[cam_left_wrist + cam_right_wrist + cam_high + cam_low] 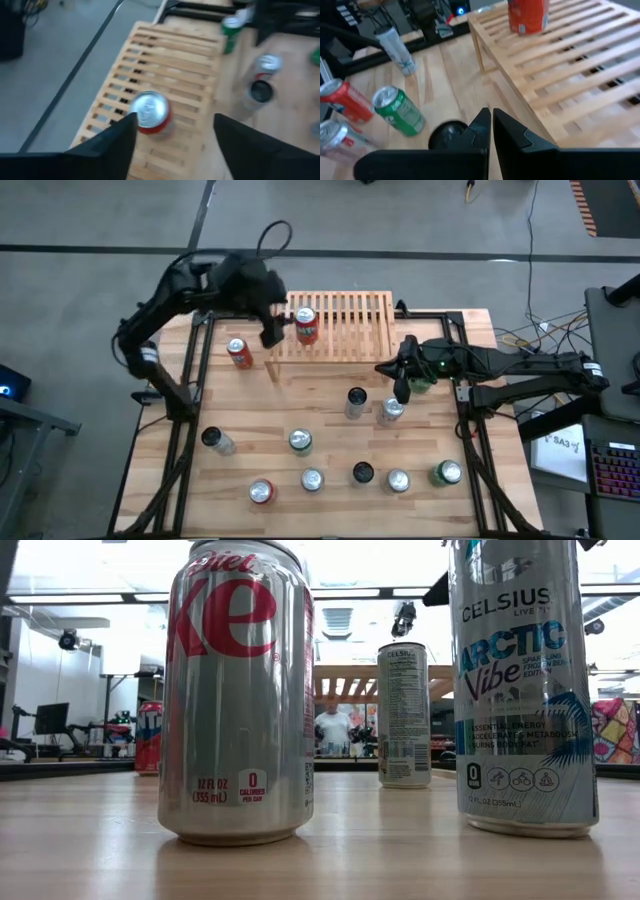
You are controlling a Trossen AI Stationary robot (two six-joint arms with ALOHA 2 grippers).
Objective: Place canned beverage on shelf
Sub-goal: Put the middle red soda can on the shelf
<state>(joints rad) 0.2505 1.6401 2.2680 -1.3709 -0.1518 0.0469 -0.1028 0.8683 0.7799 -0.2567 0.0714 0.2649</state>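
Note:
A red can (306, 326) stands upright on the slats of the light-wood shelf (350, 330), near its left end; it also shows in the left wrist view (150, 112) and the right wrist view (527, 15). My left gripper (272, 330) is open and hangs just left of this can, above the shelf's left end. In the left wrist view the can stands ahead of its spread fingers (172, 135). My right gripper (403, 385) is shut and empty (491, 122), off the shelf's right front corner, beside a green can (421, 383).
Several more cans stand on the table in front of the shelf: a red one (238, 352) at the shelf's left, two (355, 402) (390, 410) near my right gripper, others along the near edge (312, 479). A person (333, 728) shows far behind the table.

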